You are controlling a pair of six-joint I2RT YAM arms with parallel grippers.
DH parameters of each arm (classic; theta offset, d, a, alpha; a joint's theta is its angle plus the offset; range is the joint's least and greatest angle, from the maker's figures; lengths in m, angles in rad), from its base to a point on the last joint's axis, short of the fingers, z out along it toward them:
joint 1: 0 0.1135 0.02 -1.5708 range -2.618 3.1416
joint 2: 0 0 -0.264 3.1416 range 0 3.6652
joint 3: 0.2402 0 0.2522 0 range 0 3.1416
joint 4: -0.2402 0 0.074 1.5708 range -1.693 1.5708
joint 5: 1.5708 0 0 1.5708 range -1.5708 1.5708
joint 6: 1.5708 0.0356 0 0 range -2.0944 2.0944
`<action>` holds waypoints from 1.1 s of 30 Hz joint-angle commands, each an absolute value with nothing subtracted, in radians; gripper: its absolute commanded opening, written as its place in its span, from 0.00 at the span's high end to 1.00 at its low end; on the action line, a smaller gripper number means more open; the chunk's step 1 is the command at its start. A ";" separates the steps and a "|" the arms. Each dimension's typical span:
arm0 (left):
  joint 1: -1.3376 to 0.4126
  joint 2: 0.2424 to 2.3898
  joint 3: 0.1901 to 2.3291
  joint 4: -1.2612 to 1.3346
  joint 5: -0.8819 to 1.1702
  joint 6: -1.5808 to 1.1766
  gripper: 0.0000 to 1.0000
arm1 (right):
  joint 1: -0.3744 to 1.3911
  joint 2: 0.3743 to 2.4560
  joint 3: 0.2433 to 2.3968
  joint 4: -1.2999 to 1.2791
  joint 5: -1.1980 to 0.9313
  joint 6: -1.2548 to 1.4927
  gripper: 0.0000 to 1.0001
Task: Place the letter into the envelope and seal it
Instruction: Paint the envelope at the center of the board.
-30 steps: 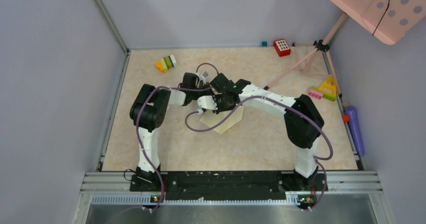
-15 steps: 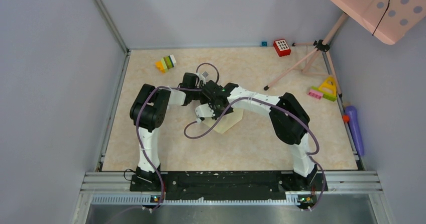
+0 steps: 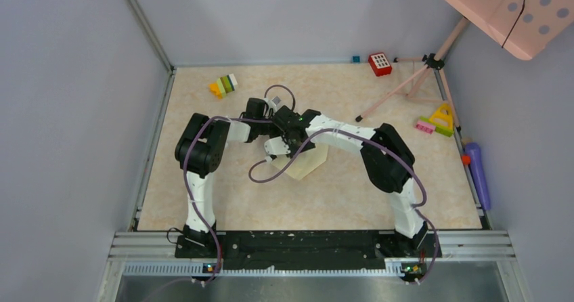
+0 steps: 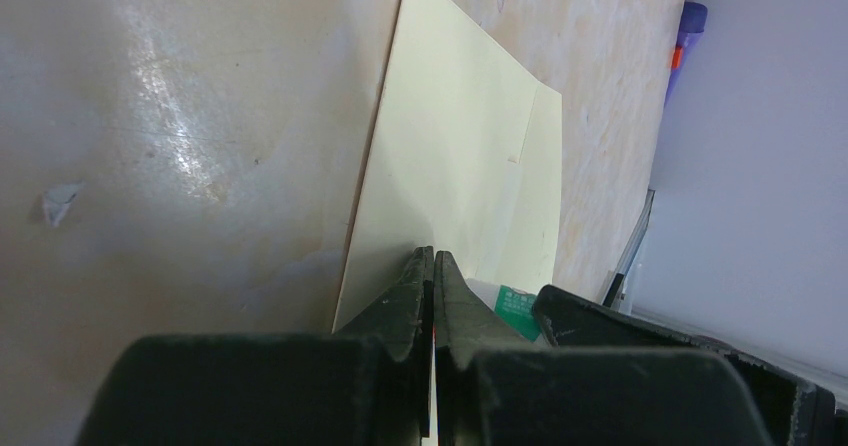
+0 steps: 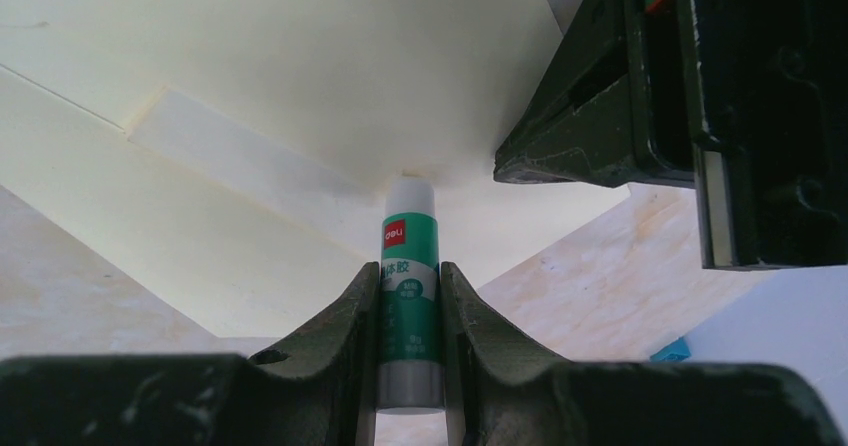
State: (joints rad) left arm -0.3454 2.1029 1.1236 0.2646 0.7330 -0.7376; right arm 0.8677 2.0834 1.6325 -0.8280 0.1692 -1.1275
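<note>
Pale yellow-cream paper lies near the middle of the table [image 3: 203, 187], under the two wrists that meet above it: this is the envelope [image 3: 310, 164]. It lies flat on the tan, mottled surface. In the left wrist view its face [image 4: 450, 156] runs away from the camera, with a folded seam showing along one side. No view shows the pocket's mouth, so I cannot tell what is in it.

The left gripper [image 4: 433, 266] has its fingers pressed together on the near edge of the envelope, pressing down on top of the paper. The right gripper [image 5: 410, 276] is clamped on a glue stick [image 5: 410, 256] — green label, white body. The stick's white tip touches the envelope's paper [image 5: 300, 66] at a fold, just beside the left gripper's dark fingertips [image 5: 560, 156]. From the left wrist, a corner of the same green label [image 4: 518, 310] shows beside the envelope's near edge.

Toys lie well apart from the envelope, toward the far side of the table — a stack of coloured blocks [image 3: 224, 84], a red block [image 3: 380, 63] and a yellow triangle [image 3: 443, 118]. A purple bottle [image 3: 476, 170] lies along the right rim.
</note>
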 commanded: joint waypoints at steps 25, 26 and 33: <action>-0.345 2.130 1.121 0.177 0.662 -0.686 0.81 | 0.761 2.005 1.702 -0.840 0.112 -1.082 1.00; -0.344 2.124 1.119 0.185 0.669 -0.688 0.73 | 0.761 1.968 1.684 -0.849 0.081 -1.069 1.00; -0.328 2.007 1.118 0.213 0.702 -0.674 0.26 | 0.759 1.681 1.463 -0.831 -0.085 -0.956 1.00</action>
